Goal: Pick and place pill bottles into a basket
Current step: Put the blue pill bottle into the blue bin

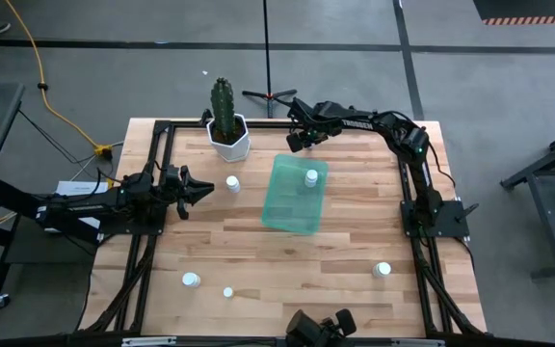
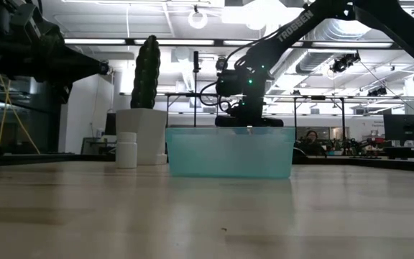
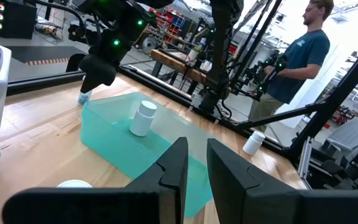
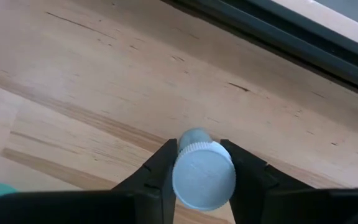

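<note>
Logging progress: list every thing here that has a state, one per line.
Right pincer: shut on pill bottle, above table beside the basket.
Left pincer: open, empty, near standing bottle.
Basket: holds one upright bottle.
Four bottles: on table, outside the basket.

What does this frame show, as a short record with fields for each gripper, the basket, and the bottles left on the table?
right gripper: shut on a pill bottle, above the table's far edge beyond the basket
left gripper: open, facing the bottle beside the cactus pot
basket contents: one bottle in the basket
loose bottles: near-left pair, near-right bottle, one beside the cactus pot
cactus pot: far left of basket
</note>
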### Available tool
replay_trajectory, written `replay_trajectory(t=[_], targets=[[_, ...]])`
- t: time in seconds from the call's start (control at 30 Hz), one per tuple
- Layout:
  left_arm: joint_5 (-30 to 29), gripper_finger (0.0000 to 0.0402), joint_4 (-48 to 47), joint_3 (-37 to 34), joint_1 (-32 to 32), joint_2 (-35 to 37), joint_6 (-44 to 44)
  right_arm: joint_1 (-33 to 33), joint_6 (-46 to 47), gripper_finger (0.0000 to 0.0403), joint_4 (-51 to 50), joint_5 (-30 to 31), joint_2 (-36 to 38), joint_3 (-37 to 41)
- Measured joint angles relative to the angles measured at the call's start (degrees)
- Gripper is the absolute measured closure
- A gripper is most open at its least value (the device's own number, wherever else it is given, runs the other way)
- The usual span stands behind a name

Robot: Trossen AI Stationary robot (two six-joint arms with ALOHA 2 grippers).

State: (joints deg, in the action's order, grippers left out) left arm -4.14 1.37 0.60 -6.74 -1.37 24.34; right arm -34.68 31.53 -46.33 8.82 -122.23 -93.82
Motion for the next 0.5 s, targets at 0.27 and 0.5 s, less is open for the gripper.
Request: replay_trajectory(t=[0.27, 0.5], targets=[[0.00, 0.0307, 0.00, 0.00, -0.01, 0.00, 0.00, 0.00, -0.04, 0.0295, -0.13, -0.38, 0.00, 0.00], [0.00, 0.0307, 0.01, 0.00, -0.01, 0.02, 0.00, 0.00, -0.65, 0.0304, -1.36, -3.24, 0.85, 0.00]])
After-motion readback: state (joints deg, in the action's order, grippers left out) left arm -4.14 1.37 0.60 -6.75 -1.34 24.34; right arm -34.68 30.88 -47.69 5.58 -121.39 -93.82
